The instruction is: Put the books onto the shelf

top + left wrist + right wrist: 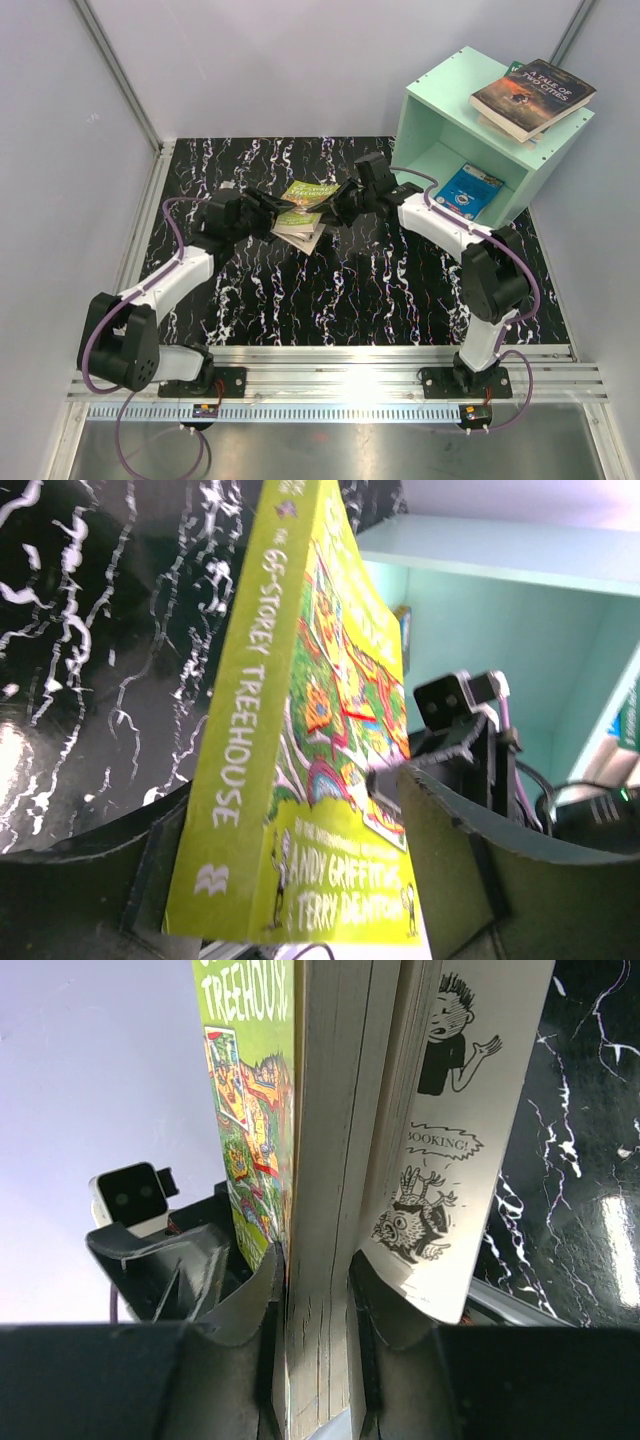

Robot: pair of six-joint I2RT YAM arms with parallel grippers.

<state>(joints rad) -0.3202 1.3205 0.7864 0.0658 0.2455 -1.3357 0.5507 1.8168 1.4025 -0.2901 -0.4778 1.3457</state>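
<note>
My right gripper is clamped on the lime-green book, well left of the shelf. My left gripper straddles its spine, pressing or not I cannot tell. The blue book is inside; the dark book lies on top, probably left to do.

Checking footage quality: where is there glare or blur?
Top external: glare on the rail. Left wrist: book cover soft, glare on the table. Right wrist: bright streak on the table, page edges blurred near the lens.
</note>
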